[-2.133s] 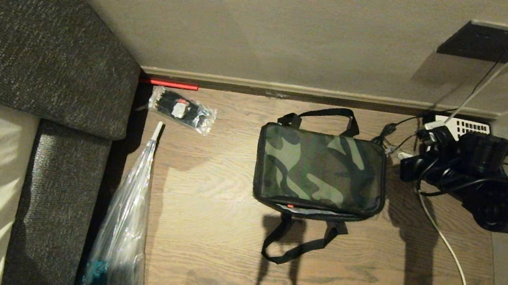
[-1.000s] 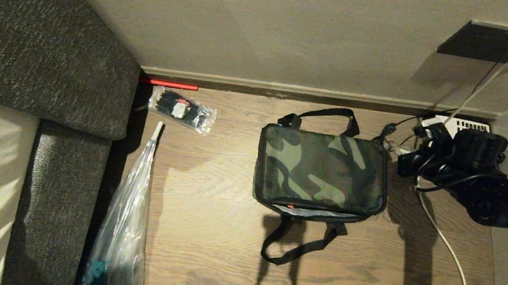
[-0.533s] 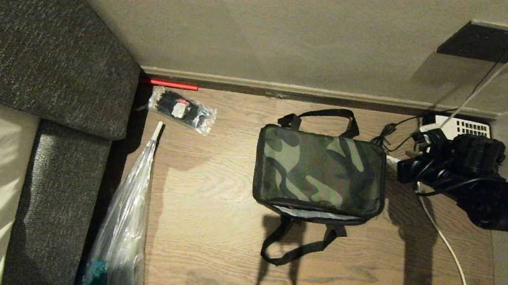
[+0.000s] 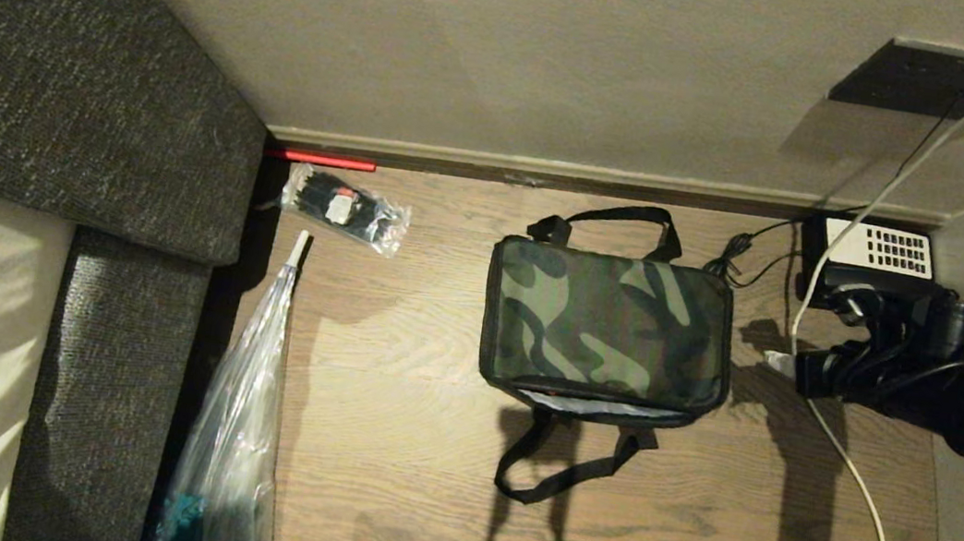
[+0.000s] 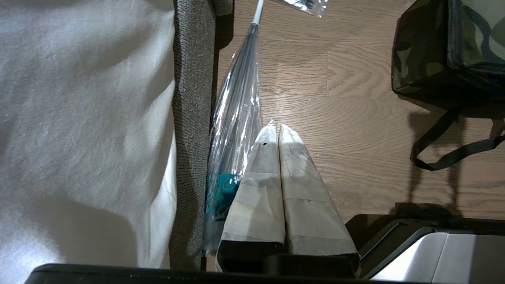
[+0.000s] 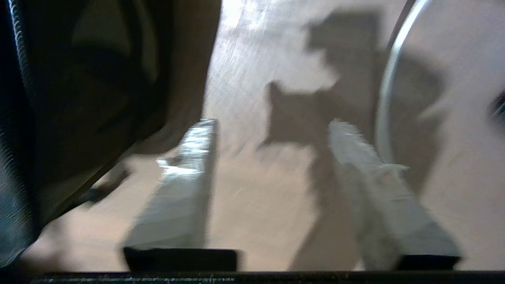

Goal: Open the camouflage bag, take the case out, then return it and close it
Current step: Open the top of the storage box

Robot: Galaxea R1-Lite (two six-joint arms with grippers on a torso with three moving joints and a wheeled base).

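On the wooden floor near the wall, the camouflage bag [image 4: 607, 329] sits with its lid down, though a pale strip still shows under the lid's near edge, so it looks not quite sealed. The case is not visible and is presumably inside. What has changed is on the bag's right side: the right tool [image 4: 779, 359], which 1 second ago was up against the bag's far right corner, has drawn back to the right and toward the near side, clear of the fabric, and its 2 fingers [image 6: 189, 181] now stand apart holding nothing. I judge the closing step as ending, or a regrasp coming. The left tool [image 5: 276, 132] hangs pressed shut beside the clear plastic bag [image 5: 236, 118], idle.
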